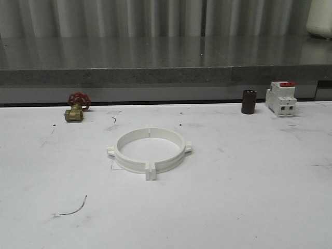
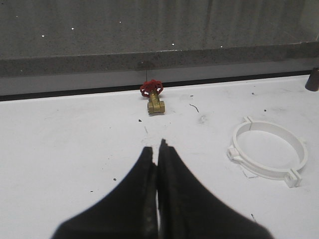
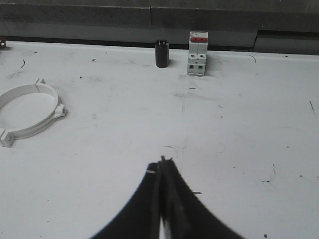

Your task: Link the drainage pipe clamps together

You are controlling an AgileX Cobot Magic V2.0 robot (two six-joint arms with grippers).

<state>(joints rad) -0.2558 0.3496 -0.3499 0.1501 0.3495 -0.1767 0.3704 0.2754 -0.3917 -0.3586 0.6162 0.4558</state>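
The two white drainage pipe clamps [image 1: 149,151] lie flat in the middle of the white table, their ends meeting so they form one ring; seams show at the front tabs and at the far side. The ring [image 2: 269,153] lies off to the side of my left gripper [image 2: 156,147], which is shut with nothing between its black fingers. In the right wrist view the ring [image 3: 29,113] lies well away from my right gripper [image 3: 162,163], also shut and empty above bare table.
A brass valve with a red handwheel [image 1: 77,107] sits at the back left. A dark cylinder [image 1: 248,101] and a white breaker with a red top [image 1: 280,98] stand at the back right. A grey ledge [image 1: 166,72] runs behind the table.
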